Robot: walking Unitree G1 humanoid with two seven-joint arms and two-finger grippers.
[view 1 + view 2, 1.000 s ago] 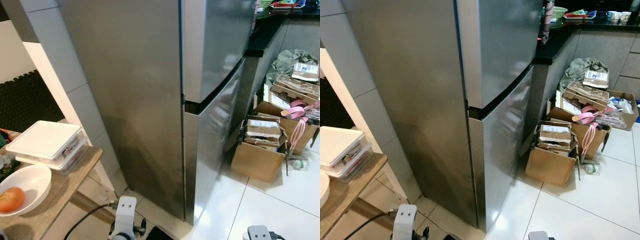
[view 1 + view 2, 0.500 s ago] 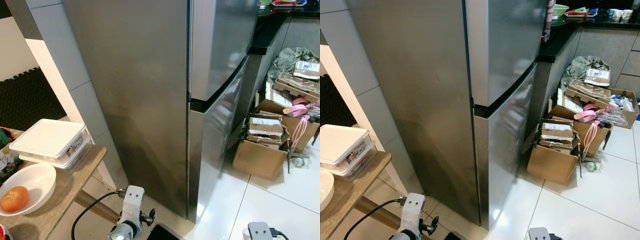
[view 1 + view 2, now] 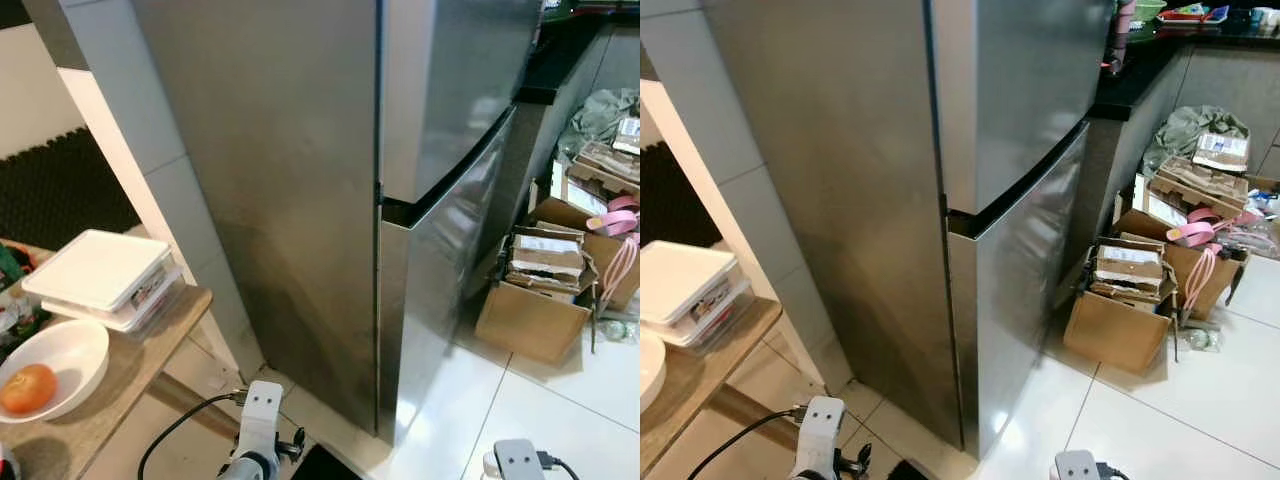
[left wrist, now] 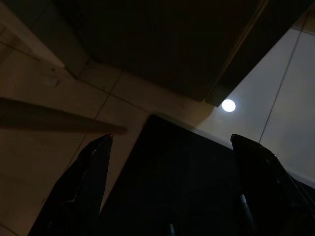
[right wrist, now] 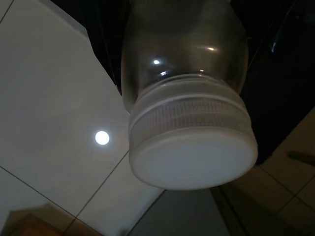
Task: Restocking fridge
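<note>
**Robot closing in on the shut fridge, jar in hand**

The robot is standing at the corner of the stainless fridge (image 3: pixel 300 200), whose two doors are both sitting closed. Compared with a second ago the whole picture is sliding sideways and the fridge is looming a little larger, so the camera, not the kitchen, is shifting: the robot is edging along toward the door side. Nothing else in the scene is moving.

The right gripper is carrying a clear jar with a white screw lid (image 5: pixel 189 123), held low above the floor tiles; its jaws are hidden behind the jar, though it appears to be gripped. The left gripper (image 4: pixel 170 187) is hanging low with its jaws spread wide on nothing.

A wooden worktop (image 3: pixel 150 345) on the robot's left is bearing a white lidded container (image 3: pixel 100 275) and a bowl (image 3: pixel 55 365) holding a tomato (image 3: pixel 27 387). Judging by this, a door must be opened next, probably by the free left arm.
</note>
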